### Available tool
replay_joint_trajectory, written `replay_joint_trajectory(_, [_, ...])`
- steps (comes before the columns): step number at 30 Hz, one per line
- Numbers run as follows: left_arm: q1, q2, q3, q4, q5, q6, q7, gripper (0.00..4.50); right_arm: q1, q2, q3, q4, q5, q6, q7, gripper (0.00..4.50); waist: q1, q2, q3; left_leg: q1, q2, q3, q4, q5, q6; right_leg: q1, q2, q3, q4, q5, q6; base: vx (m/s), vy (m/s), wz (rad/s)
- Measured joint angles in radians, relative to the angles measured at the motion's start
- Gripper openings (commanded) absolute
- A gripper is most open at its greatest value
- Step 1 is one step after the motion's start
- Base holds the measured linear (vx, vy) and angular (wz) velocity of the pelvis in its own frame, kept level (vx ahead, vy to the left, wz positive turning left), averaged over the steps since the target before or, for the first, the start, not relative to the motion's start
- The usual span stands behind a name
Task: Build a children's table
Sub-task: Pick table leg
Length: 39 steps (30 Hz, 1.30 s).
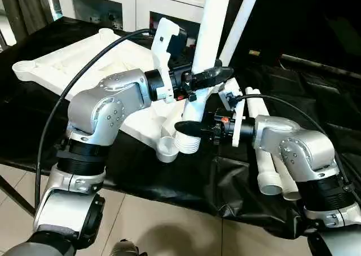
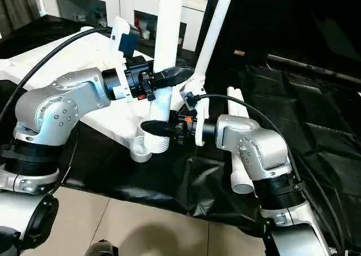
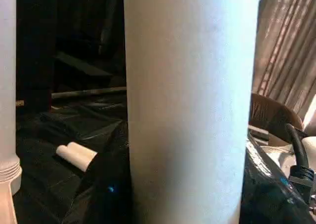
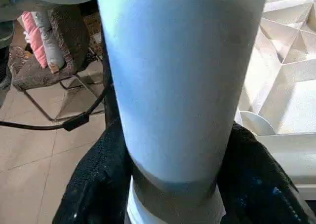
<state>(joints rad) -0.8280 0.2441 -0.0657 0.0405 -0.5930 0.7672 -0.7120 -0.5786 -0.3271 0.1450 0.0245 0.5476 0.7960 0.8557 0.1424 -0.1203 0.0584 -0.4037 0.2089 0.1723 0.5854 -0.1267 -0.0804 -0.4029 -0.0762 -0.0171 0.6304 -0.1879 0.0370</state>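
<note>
I see both grippers closed on one upright leg. The left gripper holds above the right gripper, beside the tabletop corner socket.

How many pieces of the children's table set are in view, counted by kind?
Tabletop: 1
Upright legs: 2, one held by both grippers, one behind it
Loose legs lying on the black cloth: 2
Total: 5
</note>
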Motion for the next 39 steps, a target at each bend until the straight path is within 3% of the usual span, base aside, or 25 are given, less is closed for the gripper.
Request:
replay_joint_trajectory(3, [0.000, -0.002, 0.002, 0.001, 0.000, 0.000, 0.004, 1.86, 0.000, 0.000, -0.001, 0.000, 0.000, 0.000, 0.000, 1.94, 0.000, 0.000, 0.000, 0.000, 0.000, 0.000, 0.000, 0.000, 0.000, 0.000, 0.000, 0.000, 0.000, 0.000, 0.000, 0.000, 0.000, 0.00])
replay_joint_trajectory(4, [0.000, -0.006, 0.008, 0.004, -0.001, 0.003, 0.008, 2.42, 0.000, 0.000, -0.002, 0.001, 0.000, 0.000, 0.000, 1.94, 0.000, 0.000, 0.000, 0.000, 0.000, 0.000, 0.000, 0.000, 0.000, 0.000, 0.000, 0.000, 0.000, 0.000, 0.000, 0.000, 0.000, 0.00])
replay_joint_trajectory(11, [0.000, -0.043, 0.094, 0.015, -0.042, -0.028, 0.030, 3.01, 0.000, 0.033, -0.029, 0.034, 0.002, -0.018, -0.028, 1.93, -0.001, 0.000, 0.000, 0.000, 0.000, 0.000, 0.000, 0.000, 0.000, 0.000, 0.000, 0.000, 0.000, 0.000, 0.000, 0.000, 0.000, 0.00])
replay_joint_trajectory(14, [0.000, -0.106, 0.177, 0.023, -0.077, -0.118, 0.065, 3.00, 0.000, 0.082, -0.077, 0.050, 0.005, -0.066, -0.077, 1.93, 0.000, 0.000, 0.000, 0.000, 0.000, 0.000, 0.000, 0.000, 0.000, 0.000, 0.000, 0.000, 0.000, 0.000, 0.000, 0.000, 0.000, 0.00])
replay_joint_trajectory(16, [0.000, -0.154, 0.257, 0.029, -0.129, -0.167, 0.099, 3.00, 0.000, 0.138, -0.145, 0.061, 0.032, -0.099, -0.131, 1.93, 0.001, 0.000, 0.000, 0.000, 0.000, 0.000, 0.000, 0.000, 0.000, 0.000, 0.000, 0.000, 0.000, 0.003, -0.004, 0.000, 0.000, 0.00])
replay_joint_trajectory(21, [0.039, -0.149, 0.295, 0.020, -0.168, -0.182, 0.091, 3.00, 0.002, 0.179, -0.225, 0.056, 0.081, -0.142, -0.202, 1.92, 0.000, 0.004, 0.001, 0.000, 0.000, -0.001, 0.000, 0.000, 0.000, 0.000, 0.000, 0.000, 0.000, 0.002, -0.004, 0.000, 0.000, 0.00])
replay_joint_trajectory(24, [0.069, -0.123, 0.270, 0.025, -0.090, -0.178, 0.151, 3.00, 0.004, 0.188, -0.223, 0.072, -0.043, -0.254, -0.361, 1.92, 0.000, 0.013, 0.006, 0.000, 0.000, -0.002, 0.000, 0.000, 0.000, 0.000, -0.001, 0.000, 0.000, 0.001, 0.000, 0.000, 0.000, 0.00])
replay_joint_trajectory(26, [0.081, -0.058, 0.193, 0.060, 0.093, -0.259, 0.250, 3.00, 0.014, 0.145, -0.198, 0.109, -0.192, -0.319, -0.491, 1.92, 0.000, 0.027, 0.006, 0.000, 0.000, -0.004, 0.000, 0.000, 0.000, 0.001, -0.001, 0.001, -0.002, 0.003, 0.003, 0.000, 0.000, 0.00])
replay_joint_trajectory(29, [0.181, -0.019, 0.165, 0.060, 0.279, -0.360, 0.379, 3.00, 0.124, 0.118, -0.208, 0.086, -0.298, -0.341, -0.595, 1.92, -0.010, 0.061, 0.002, 0.001, -0.002, -0.004, -0.002, 0.000, 0.000, 0.006, -0.001, 0.002, -0.011, 0.005, 0.007, 0.000, 0.000, 0.00])
replay_joint_trajectory(31, [0.298, -0.015, 0.164, 0.046, 0.364, -0.430, 0.446, 3.00, 0.228, 0.127, -0.210, 0.024, -0.345, -0.312, -0.675, 1.92, -0.028, 0.087, 0.000, 0.000, -0.002, -0.004, -0.003, 0.000, 0.000, 0.006, -0.001, 0.003, -0.016, 0.006, 0.008, 0.000, 0.000, 0.00])
replay_joint_trajectory(35, [0.399, -0.036, 0.164, 0.052, 0.442, -0.489, 0.541, 3.00, 0.304, 0.119, -0.190, -0.062, -0.414, -0.294, -0.738, 1.92, -0.052, 0.106, 0.007, -0.007, -0.002, -0.003, -0.005, 0.000, 0.000, -0.002, 0.003, 0.002, -0.015, 0.010, 0.001, 0.000, 0.000, 0.00])
replay_joint_trajectory(37, [0.425, -0.032, 0.136, 0.042, 0.482, -0.535, 0.555, 3.00, 0.336, 0.121, -0.182, -0.147, -0.432, -0.286, -0.751, 1.92, -0.061, 0.117, 0.003, -0.005, -0.001, -0.003, -0.007, 0.000, 0.000, -0.002, 0.005, 0.003, -0.019, 0.010, -0.001, 0.000, 0.000, 0.00])
replay_joint_trajectory(39, [0.454, -0.033, 0.108, 0.042, 0.521, -0.567, 0.589, 3.00, 0.385, 0.148, -0.185, -0.197, -0.429, -0.327, -0.752, 1.92, -0.066, 0.127, -0.003, -0.001, -0.002, -0.003, -0.008, -0.001, 0.001, 0.001, 0.005, 0.003, -0.020, 0.006, 0.005, 0.000, 0.000, 0.00])
